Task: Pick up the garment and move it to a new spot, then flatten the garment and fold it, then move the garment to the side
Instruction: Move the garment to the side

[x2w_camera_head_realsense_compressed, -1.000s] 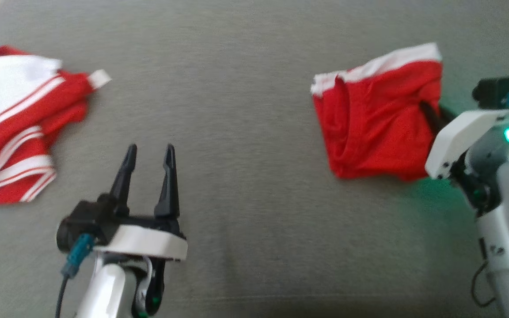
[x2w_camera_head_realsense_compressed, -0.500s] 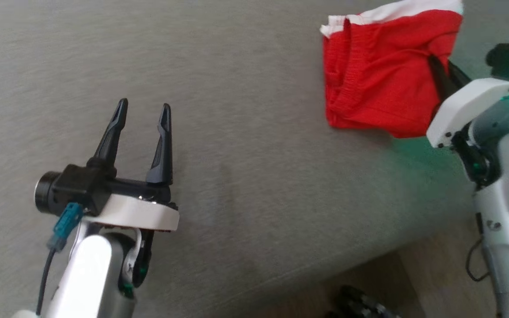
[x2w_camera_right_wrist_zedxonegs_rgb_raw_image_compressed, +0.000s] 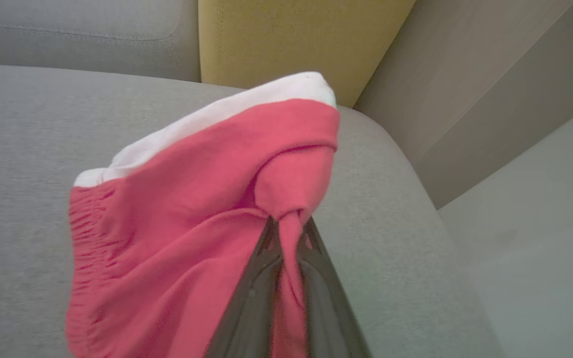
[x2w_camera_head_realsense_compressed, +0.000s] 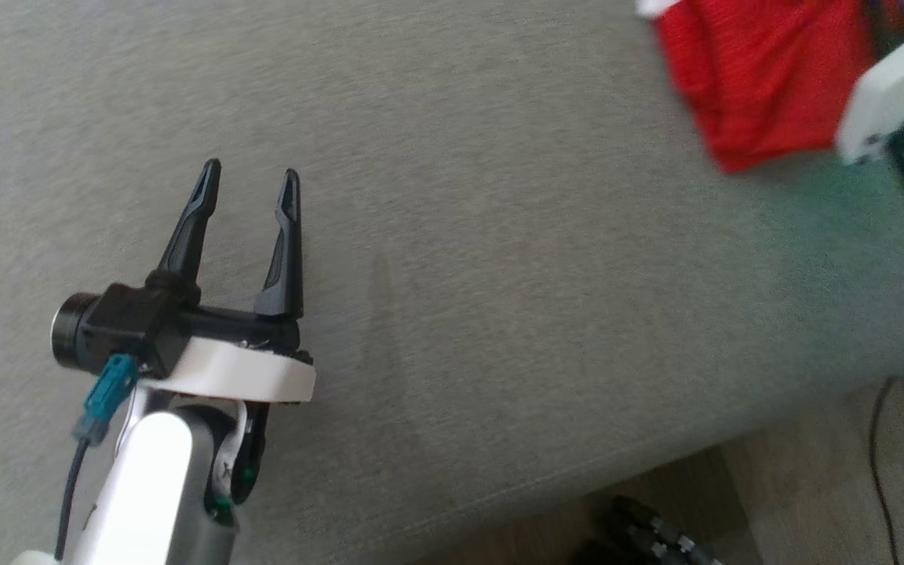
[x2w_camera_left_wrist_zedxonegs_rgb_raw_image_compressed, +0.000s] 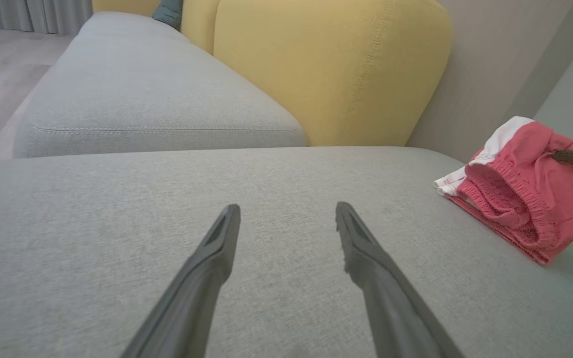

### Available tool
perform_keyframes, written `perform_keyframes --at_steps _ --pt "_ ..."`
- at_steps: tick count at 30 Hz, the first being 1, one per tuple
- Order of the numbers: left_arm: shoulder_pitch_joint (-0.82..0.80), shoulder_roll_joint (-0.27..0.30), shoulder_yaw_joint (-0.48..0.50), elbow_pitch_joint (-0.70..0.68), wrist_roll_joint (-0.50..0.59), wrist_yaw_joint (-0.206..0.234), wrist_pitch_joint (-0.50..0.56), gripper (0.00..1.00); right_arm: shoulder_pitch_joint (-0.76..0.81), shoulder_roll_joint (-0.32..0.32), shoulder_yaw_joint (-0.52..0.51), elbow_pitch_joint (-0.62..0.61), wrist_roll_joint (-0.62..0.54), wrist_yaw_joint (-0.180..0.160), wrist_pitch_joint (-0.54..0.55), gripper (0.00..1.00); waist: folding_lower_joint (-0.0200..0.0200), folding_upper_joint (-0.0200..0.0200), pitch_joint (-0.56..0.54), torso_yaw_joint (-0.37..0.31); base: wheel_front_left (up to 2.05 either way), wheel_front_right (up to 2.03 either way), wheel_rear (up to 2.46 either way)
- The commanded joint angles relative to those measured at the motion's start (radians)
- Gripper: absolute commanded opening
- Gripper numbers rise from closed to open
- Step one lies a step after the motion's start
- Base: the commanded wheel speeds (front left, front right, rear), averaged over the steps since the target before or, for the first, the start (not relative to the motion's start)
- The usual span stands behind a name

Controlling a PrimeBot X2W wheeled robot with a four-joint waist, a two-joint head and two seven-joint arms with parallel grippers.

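Over the grey sofa seat (x2w_camera_head_realsense_compressed: 499, 275), the left gripper (x2w_camera_head_realsense_compressed: 250, 168) hovers, fingers pointing up the head view, jaws spread wide apart on nothing. At the seat's right end, near the yellow back cushion (x2w_camera_right_wrist_zedxonegs_rgb_raw_image_compressed: 291, 35), the right gripper (x2w_camera_right_wrist_zedxonegs_rgb_raw_image_compressed: 289, 221) has its jaws clamped on a pinched fold of the red, white-banded garment (x2w_camera_right_wrist_zedxonegs_rgb_raw_image_compressed: 177, 199), which is folded and being moved over the seat. From the head, the garment is blurred, cut off by the top edge and partly covered by the right wrist's white shell (x2w_camera_head_realsense_compressed: 891, 86); a small mark on the left wrist is unreadable.

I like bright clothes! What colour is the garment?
The garment is red with a white edge; see right wrist view.
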Motion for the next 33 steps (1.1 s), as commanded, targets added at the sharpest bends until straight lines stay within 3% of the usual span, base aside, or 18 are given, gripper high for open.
perform_keyframes --at_steps 1,7,15,25,26,27,28,29,33 --pt "-0.025 0.009 0.03 -0.043 -0.002 0.005 -0.007 1.0 -0.03 -0.037 -0.011 -0.008 -0.023 -0.001 -0.008 0.0 -0.0001 0.0 0.01 0.048 0.0 0.0 0.0" --pt "-0.017 0.001 0.033 -0.048 -0.015 0.014 -0.023 1.0 -0.085 -0.121 -0.057 0.066 -0.087 -0.001 -0.014 0.0 -0.0001 0.0 0.016 0.106 0.0 0.0 0.0" --pt "-0.011 -0.008 0.028 -0.04 -0.026 0.02 -0.042 1.0 -0.098 -0.193 -0.081 0.077 -0.114 -0.001 -0.014 0.0 -0.0001 0.0 0.004 0.126 0.0 0.0 0.0" --pt "-0.001 -0.002 0.024 -0.033 -0.032 0.023 -0.045 1.0 -0.081 -0.202 -0.058 0.056 -0.119 -0.001 -0.001 0.0 -0.0001 0.0 -0.006 0.122 0.0 0.0 0.0" --pt "-0.001 -0.001 0.022 -0.032 -0.032 0.023 -0.044 1.0 -0.08 -0.2 -0.063 0.058 -0.125 -0.001 -0.003 0.07 -0.0001 0.0 -0.006 0.122 0.0 0.0 0.0" --pt "0.0 -0.001 0.021 -0.032 -0.033 0.023 -0.043 1.0 -0.078 -0.197 -0.069 0.06 -0.133 -0.001 -0.003 0.3 -0.0001 0.0 -0.007 0.122 0.0 0.0 0.0" --pt "0.0 -0.001 0.02 -0.031 -0.033 0.023 -0.043 1.0 -0.075 -0.192 -0.076 0.063 -0.139 -0.001 0.0 0.76 -0.0001 0.0 -0.008 0.122 0.0 0.0 0.0" --pt "0.0 0.0 0.018 -0.03 -0.033 0.023 -0.043 1.0 -0.073 -0.188 -0.081 0.064 -0.145 -0.001 -0.002 1.0 -0.0001 0.0 -0.009 0.123 0.0 0.0 0.0" --pt "0.001 0.0 0.013 -0.025 -0.036 0.024 -0.043 1.0 -0.069 -0.175 -0.099 0.07 -0.17 -0.001 -0.014 1.0 -0.0001 0.0 -0.016 0.126 0.0 0.0 0.0"
